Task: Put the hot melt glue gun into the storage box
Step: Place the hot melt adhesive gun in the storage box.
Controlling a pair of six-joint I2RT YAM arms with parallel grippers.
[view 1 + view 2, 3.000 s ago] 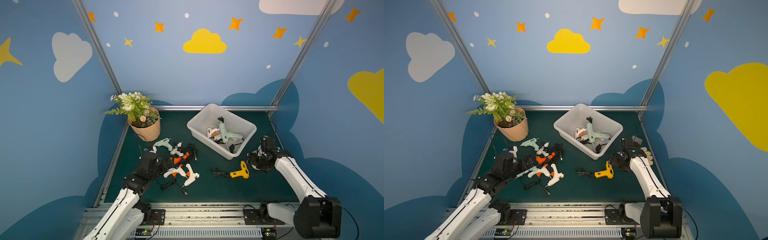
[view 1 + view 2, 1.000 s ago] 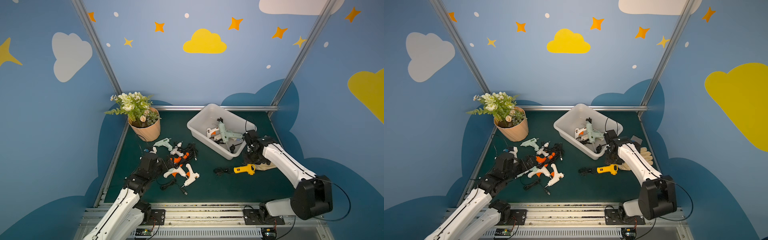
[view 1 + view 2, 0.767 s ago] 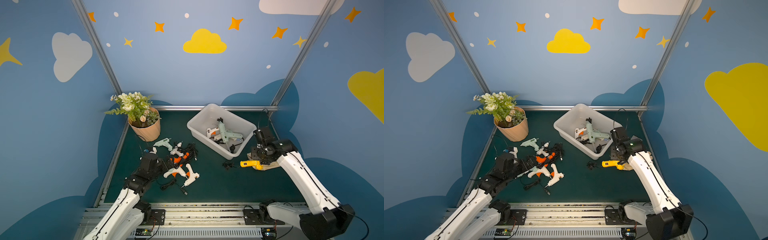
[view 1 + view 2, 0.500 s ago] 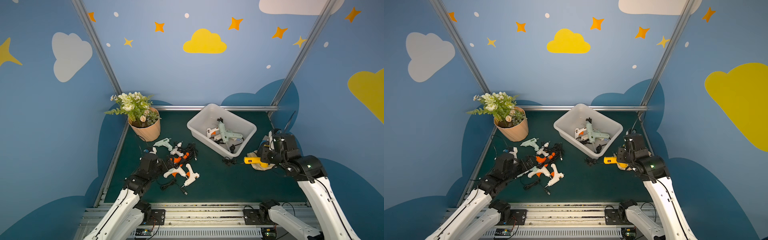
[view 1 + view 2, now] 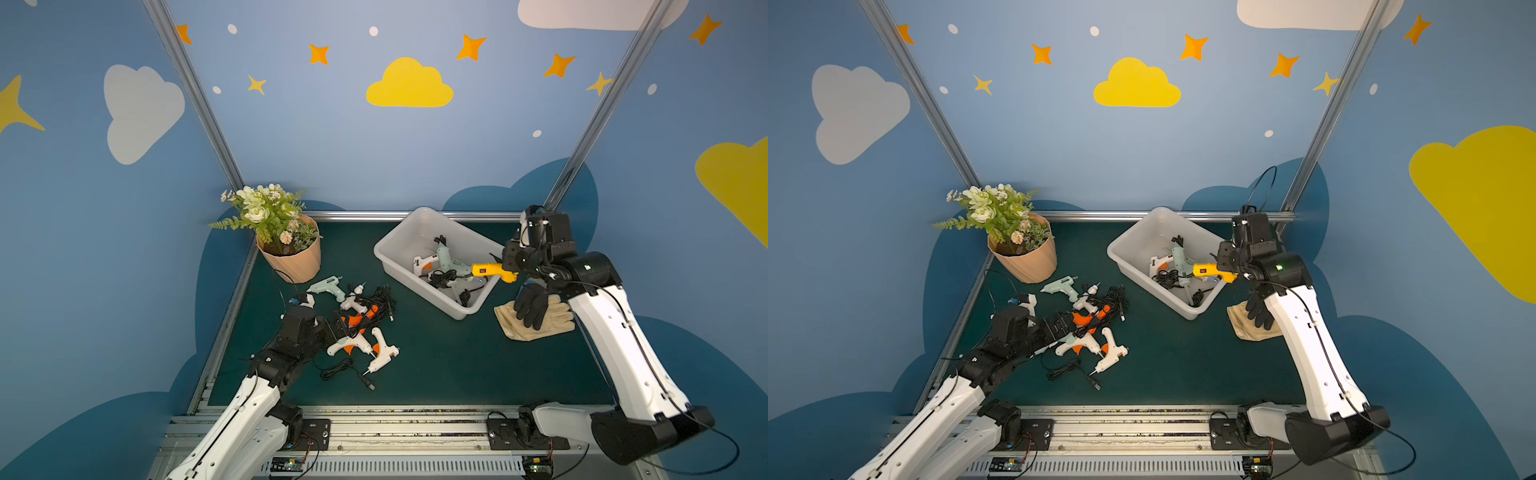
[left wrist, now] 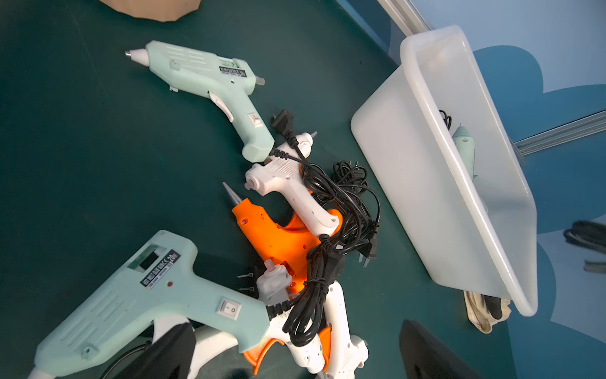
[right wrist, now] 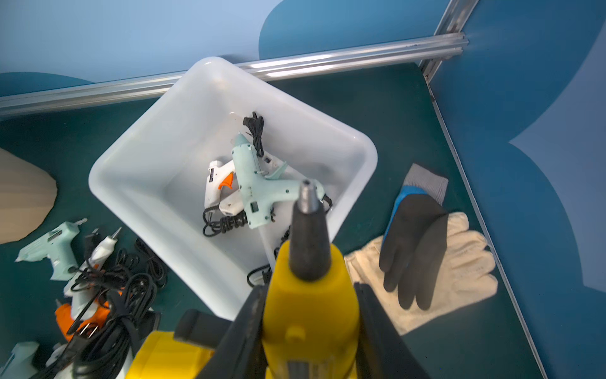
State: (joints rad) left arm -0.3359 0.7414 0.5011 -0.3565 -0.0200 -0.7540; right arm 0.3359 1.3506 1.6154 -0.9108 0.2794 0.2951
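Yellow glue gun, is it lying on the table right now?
No, the right hand grips the yellow glue gun in the air, its nozzle over the storage box.

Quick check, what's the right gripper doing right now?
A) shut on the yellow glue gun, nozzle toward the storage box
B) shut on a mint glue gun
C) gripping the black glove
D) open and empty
A: the right gripper has both fingers clamped on the yellow glue gun, and in the right wrist view its dark nozzle points at the storage box.
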